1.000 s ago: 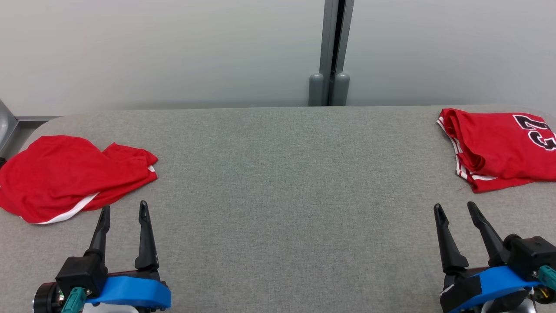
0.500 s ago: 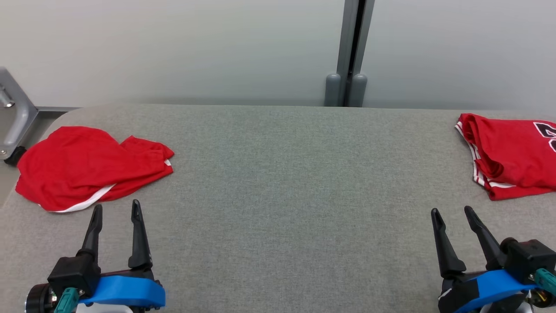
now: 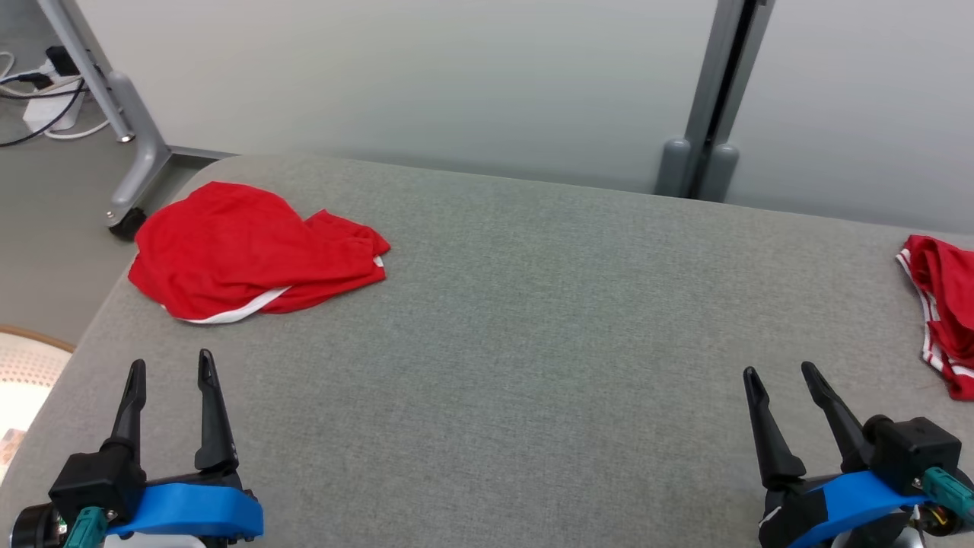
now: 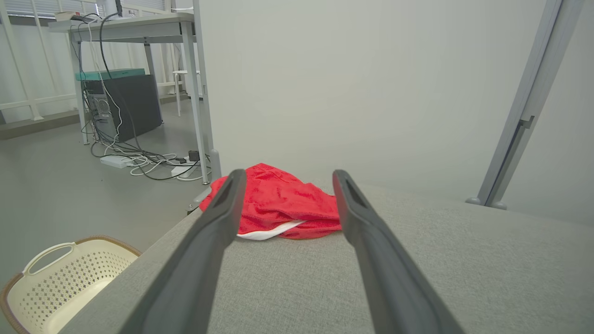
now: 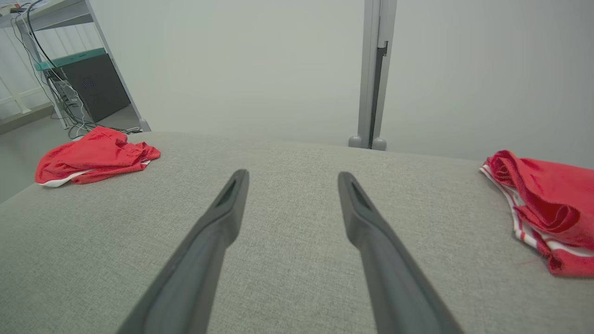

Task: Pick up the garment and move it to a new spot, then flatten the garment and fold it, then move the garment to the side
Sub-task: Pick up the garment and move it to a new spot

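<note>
Between my left gripper and the crumpled red garment I see only bare grey cloth. The garment lies at the table's far left corner, ahead of that gripper and slightly to its inner side. In the left wrist view it shows in the gap between the two fingers, well short of being touched. Both grippers hover well above the near edge of the table with their fingers spread apart and nothing in them, the right gripper at the opposite end. A second red piece with white striped trim sits at the table's right edge, cut off by the head view and well apart from the first. The table has a grey fabric cover with rounded corners. Beyond it stands a pale partition wall with a grey post. Off the left end, a cream laundry basket sits on the floor. Further back there are a desk leg on a caster, a tangle of cables and a dark computer tower.
</note>
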{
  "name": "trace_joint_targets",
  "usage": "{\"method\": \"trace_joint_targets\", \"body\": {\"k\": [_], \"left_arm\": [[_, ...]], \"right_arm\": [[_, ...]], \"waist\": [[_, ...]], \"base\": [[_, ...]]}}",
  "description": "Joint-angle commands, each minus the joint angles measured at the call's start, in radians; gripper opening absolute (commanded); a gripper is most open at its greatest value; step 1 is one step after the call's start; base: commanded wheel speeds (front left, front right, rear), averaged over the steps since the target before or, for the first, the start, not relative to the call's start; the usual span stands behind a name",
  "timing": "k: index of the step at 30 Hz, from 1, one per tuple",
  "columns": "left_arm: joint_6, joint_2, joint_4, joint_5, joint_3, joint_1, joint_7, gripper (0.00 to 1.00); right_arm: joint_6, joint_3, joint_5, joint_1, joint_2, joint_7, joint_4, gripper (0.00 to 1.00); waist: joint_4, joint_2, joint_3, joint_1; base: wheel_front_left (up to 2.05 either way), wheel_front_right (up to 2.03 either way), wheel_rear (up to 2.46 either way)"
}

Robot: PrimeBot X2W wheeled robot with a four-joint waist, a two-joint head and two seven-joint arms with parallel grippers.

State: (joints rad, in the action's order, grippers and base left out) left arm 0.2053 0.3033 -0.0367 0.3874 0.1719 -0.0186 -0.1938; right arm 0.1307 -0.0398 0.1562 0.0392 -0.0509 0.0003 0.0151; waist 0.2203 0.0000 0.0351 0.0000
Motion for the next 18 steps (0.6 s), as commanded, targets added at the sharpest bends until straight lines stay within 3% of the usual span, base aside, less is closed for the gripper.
{"method": "trace_joint_targets", "body": {"k": [1, 12, 18], "left_arm": [[0.005, 0.003, 0.005, 0.004, -0.004, -0.010, 0.005, 1.00], [0.022, 0.012, 0.026, 0.016, -0.020, -0.028, -0.003, 1.00], [0.029, 0.016, 0.033, 0.021, -0.026, -0.039, -0.006, 1.00]], "right_arm": [[0.000, 0.000, -0.007, -0.013, 0.001, 0.003, -0.002, 1.00], [0.000, 0.017, -0.017, -0.026, 0.000, 0.011, -0.007, 1.00], [0.000, 0.023, -0.023, -0.029, 0.000, 0.015, -0.010, 1.00]], "waist": [[0.025, 0.0000, 0.013, 0.0000], [0.136, 0.0000, 0.034, 0.0000], [0.159, 0.0000, 0.037, 0.0000]], "base": [[0.00, 0.00, 0.00], [0.00, 0.00, 0.00], [0.00, 0.00, 0.00]]}}
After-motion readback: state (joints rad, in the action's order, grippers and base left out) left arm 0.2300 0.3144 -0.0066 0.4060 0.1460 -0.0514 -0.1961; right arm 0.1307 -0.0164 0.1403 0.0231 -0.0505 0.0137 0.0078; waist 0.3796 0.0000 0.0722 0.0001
